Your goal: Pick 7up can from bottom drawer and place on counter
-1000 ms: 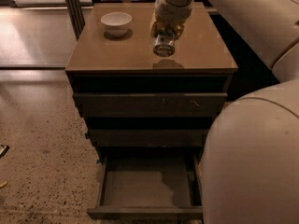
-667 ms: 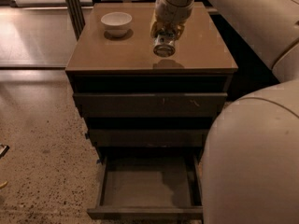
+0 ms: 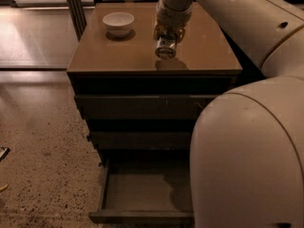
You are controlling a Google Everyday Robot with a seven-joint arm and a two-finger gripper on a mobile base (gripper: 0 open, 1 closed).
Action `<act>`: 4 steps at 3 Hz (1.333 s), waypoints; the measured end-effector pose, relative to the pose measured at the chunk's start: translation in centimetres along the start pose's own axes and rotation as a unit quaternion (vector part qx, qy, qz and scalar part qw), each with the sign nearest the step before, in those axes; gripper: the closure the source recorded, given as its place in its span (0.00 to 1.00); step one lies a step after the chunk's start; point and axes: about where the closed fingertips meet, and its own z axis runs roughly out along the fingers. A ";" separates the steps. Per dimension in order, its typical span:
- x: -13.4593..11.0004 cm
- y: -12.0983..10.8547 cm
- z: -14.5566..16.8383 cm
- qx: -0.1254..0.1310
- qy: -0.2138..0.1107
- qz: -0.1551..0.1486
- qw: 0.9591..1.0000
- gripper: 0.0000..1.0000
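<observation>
The 7up can (image 3: 165, 47) hangs in my gripper (image 3: 166, 38), tilted so that its shiny metal end faces the camera. The gripper is shut on the can and holds it just above the middle of the counter (image 3: 123, 56), near the front edge; a shadow lies on the slab below it. The bottom drawer (image 3: 142, 194) is pulled open below, and its visible inside holds nothing.
A white bowl (image 3: 118, 23) stands on the counter's back left. The two upper drawers (image 3: 142, 107) are shut. My arm's large pale body (image 3: 247, 156) fills the right side and hides the drawer's right part. Speckled floor (image 3: 42, 151) lies to the left.
</observation>
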 end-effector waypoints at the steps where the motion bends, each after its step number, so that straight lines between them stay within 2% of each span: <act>1: 0.4 0.4 2.2 -0.020 -0.013 0.016 1.000 1.00; 2: 0.9 0.6 4.2 -0.028 -0.023 0.028 0.999 0.83; 4: 1.2 0.0 7.0 -0.026 -0.046 0.030 0.998 0.37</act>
